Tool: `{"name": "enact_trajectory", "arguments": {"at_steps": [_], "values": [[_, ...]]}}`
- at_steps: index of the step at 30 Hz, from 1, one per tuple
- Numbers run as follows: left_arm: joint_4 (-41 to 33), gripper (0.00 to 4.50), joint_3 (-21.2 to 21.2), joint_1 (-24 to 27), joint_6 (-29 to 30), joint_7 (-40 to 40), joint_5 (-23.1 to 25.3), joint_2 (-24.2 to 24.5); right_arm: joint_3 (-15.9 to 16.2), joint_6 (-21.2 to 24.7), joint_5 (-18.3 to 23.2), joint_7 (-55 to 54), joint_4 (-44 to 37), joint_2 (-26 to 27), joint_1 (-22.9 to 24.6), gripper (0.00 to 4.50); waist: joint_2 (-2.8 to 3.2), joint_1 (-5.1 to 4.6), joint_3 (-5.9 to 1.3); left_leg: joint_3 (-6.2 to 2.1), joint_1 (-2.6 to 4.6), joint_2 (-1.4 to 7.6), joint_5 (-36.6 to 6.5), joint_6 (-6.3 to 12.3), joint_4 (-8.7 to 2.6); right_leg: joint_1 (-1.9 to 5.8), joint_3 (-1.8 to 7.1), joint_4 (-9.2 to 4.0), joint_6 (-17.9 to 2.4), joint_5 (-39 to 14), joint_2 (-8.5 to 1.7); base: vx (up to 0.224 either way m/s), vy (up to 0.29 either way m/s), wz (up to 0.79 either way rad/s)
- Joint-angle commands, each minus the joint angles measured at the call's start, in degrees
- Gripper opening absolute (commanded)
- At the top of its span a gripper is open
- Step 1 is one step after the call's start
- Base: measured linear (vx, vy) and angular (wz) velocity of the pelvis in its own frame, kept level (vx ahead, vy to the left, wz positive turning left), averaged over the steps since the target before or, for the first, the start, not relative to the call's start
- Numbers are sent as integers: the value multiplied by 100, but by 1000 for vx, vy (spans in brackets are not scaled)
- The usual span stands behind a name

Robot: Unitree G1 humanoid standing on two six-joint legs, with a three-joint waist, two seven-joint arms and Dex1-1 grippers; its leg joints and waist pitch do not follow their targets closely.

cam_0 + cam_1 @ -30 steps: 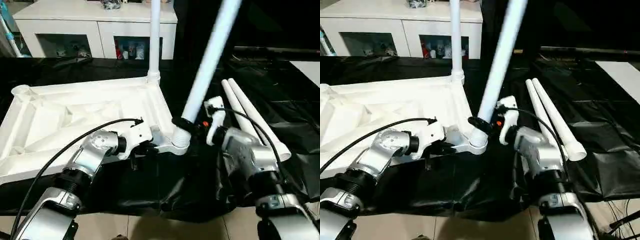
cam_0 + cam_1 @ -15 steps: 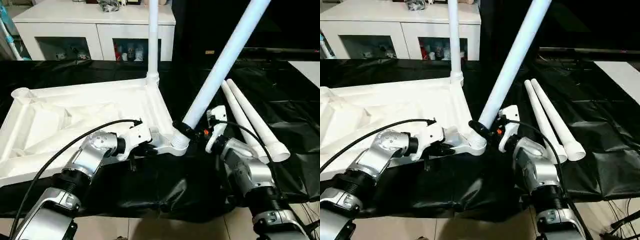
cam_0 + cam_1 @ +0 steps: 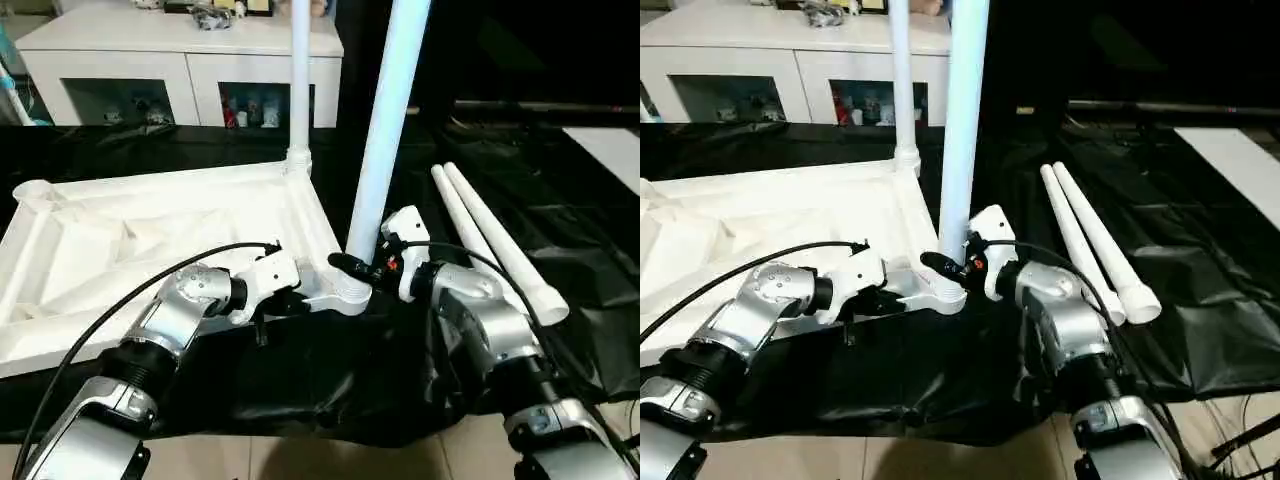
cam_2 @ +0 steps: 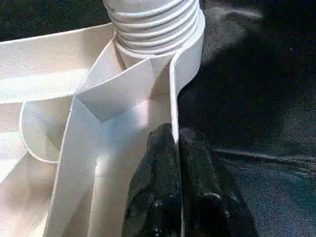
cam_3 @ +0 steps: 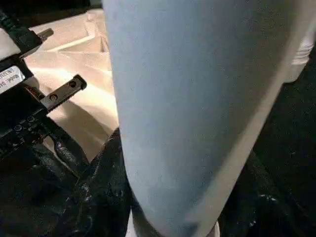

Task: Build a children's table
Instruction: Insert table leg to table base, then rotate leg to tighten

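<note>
The white table top (image 3: 150, 232) lies upside down on a black sheet, ribs up. One white leg (image 3: 299, 80) stands upright in its far right corner socket. My right gripper (image 3: 352, 266) is shut on a second leg (image 3: 385, 120), low down, holding it nearly upright at the near right corner socket (image 3: 347, 293). In the right wrist view this leg (image 5: 187, 108) sits between my black fingers (image 5: 106, 168). My left gripper (image 3: 290, 300) is shut on the table top's near rim (image 4: 174, 94) just beside that ribbed socket (image 4: 153, 19). Two loose legs (image 3: 490, 240) lie on the right.
A white cabinet with glass doors (image 3: 180, 60) stands behind the sheet. The black sheet (image 3: 560, 200) is wrinkled and hangs over the near edge above a tiled floor (image 3: 300, 460). A black cable (image 3: 120, 300) runs along my left forearm.
The leg in my right gripper has swung from leaning right to nearly upright over the near right socket. My left gripper has kept its hold on the rim.
</note>
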Motion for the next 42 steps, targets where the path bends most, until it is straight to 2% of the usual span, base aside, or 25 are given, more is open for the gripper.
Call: {"name": "enact_trajectory", "arguments": {"at_steps": [1,5,7,10,11,12,13,14,17,19,20,23,24,28,29,32,33,35,36,37,38,39,40,41,42], "values": [[-37,0,-120,91,-5,115,127,-15,295,524,-289,-11,680,-61,221,185,47,-9,-153,-137,108,182,-2556,-142,-492,53,217,-529,-957,-2074,-380,0,0,0],[-64,0,-133,108,29,100,110,-22,226,518,-272,25,810,-120,163,185,46,-12,-138,-164,128,181,-2767,-189,-504,33,217,-582,-791,-2581,-400,0,0,0],[-25,0,-143,85,17,100,115,-23,219,447,-315,22,841,-146,175,185,86,-4,-143,-171,151,184,-2840,-218,-508,7,225,-595,-760,-2596,-393,0,0,0],[-7,0,-161,77,5,102,128,-22,240,399,-354,31,833,-157,193,185,74,-15,-135,-170,161,181,-2954,-227,-513,-6,223,-605,-769,-2606,-381,0,0,0],[9,0,-167,72,-1,96,126,-27,233,400,-350,0,823,-136,195,185,122,-17,-130,-179,173,179,-3025,-248,-513,-15,222,-611,-763,-2652,-382,0,0,0],[20,0,-172,67,-4,93,125,-31,226,403,-344,-22,818,-120,195,185,94,-28,-119,-178,181,176,-3116,-247,-511,-27,216,-629,-742,-2760,-377,0,0,0],[37,0,-176,59,7,84,121,-35,206,378,-342,-81,819,-92,194,185,151,-23,-117,-188,201,172,-3185,-264,-512,-37,220,-640,-721,-2849,-385,0,0,0],[37,0,-176,59,7,84,121,-35,206,378,-342,-81,819,-92,194,185,111,-36,-124,-179,192,168,-3173,-252,-513,-24,217,-649,-711,-2839,-377,0,0,0],[209,0,-151,-16,94,191,122,-101,97,261,-363,-438,874,22,186,185,130,-46,-112,-192,200,162,-3223,-253,-523,-36,214,-661,-683,-2939,-375,0,0,0],[335,0,-104,-106,276,423,150,-221,-79,240,-365,-959,1016,176,155,185,79,-66,-102,-188,197,148,-3201,-251,-520,-57,213,-684,-619,-3165,-380,0,0,0],[368,0,-87,-135,352,521,162,-273,-124,232,-370,-1118,1066,227,144,185,101,-60,-96,-199,215,149,-3222,-262,-523,-65,212,-692,-596,-3270,-388,0,0,0],[444,0,-71,-204,621,839,211,-464,-256,230,-373,-1624,1275,420,71,185,61,-95,-82,-276,208,126,-3393,-253,-537,-73,177,-744,-415,-3720,-398,0,0,0],[486,0,-31,-250,843,1072,203,-635,-334,202,-382,-1986,1452,563,-27,185,80,-105,-83,-289,198,124,-3412,-256,-547,-64,175,-739,-407,-3723,-400,0,0,0],[623,0,67,-382,1286,1492,178,-947,-510,247,-322,-2570,1802,814,-272,185,103,-163,-89,-323,212,114,-3523,-268,-585,-51,109,-792,-432,-3591,-391,0,0,0],[733,0,61,-464,1425,1659,231,-1051,-554,280,-346,-2851,1967,902,-398,185,90,-213,-86,-324,237,104,-3677,-253,-588,-57,73,-825,-409,-3576,-375,0,0,0],[1054,0,39,-710,1751,2134,349,-1364,-816,365,-251,-3679,2444,1206,-768,185,116,-279,-61,-344,287,82,-3967,-270,-584,-105,7,-883,-330,-3740,-358,0,0,0],[1193,0,77,-838,1863,2372,336,-1546,-1026,386,-100,-4049,2646,1380,-923,185,135,-305,-41,-346,332,65,-4138,-215,-575,-103,-87,-964,-241,-3833,-348,0,0,0],[1249,0,97,-893,1904,2479,330,-1636,-1059,343,-108,-4180,2745,1440,-995,185,130,-337,-56,-377,290,77,-4196,-206,-608,-18,-177,-968,-181,-3743,-359,0,0,0],[1296,0,104,-936,1950,2565,334,-1714,-1094,316,-109,-4298,2827,1491,-1058,185,201,-327,-23,-390,343,106,-4521,-232,-660,-30,-243,-999,-170,-3618,-327,-30,51,-6],[1315,0,101,-955,1970,2616,345,-1761,-1125,286,-118,-4410,2880,1517,-1098,185,220,-366,-30,-413,348,136,-4804,-270,-719,28,-294,-951,-231,-3290,-300,0,0,0],[1315,0,94,-963,1996,2662,362,-1789,-1120,253,-161,-4465,2935,1527,-1136,185,227,-362,-23,-414,298,174,-4982,-276,-800,99,-294,-881,-291,-3034,-306,0,0,0],[1311,0,99,-966,2034,2688,361,-1810,-1144,247,-187,-4514,3024,1537,-1181,185,227,-350,-20,-396,298,182,-5020,-272,-821,101,-280,-852,-322,-2982,-312,0,0,0],[1309,0,103,-967,2048,2697,360,-1817,-1152,243,-199,-4529,3060,1540,-1199,185,235,-344,-13,-378,313,179,-5052,-279,-826,78,-269,-851,-342,-3010,-318,0,0,0],[1298,0,104,-963,2063,2701,363,-1817,-1160,232,-211,-4533,3098,1536,-1210,185,198,-343,1,-347,386,141,-5066,-283,-776,-7,-280,-929,-323,-3284,-333,0,0,0],[1305,0,101,-963,2065,2700,371,-1811,-1183,213,-217,-4556,3155,1537,-1231,185,190,-362,8,-355,436,93,-4943,-258,-694,-45,-319,-1031,-227,-3643,-379,0,0,0]]}}
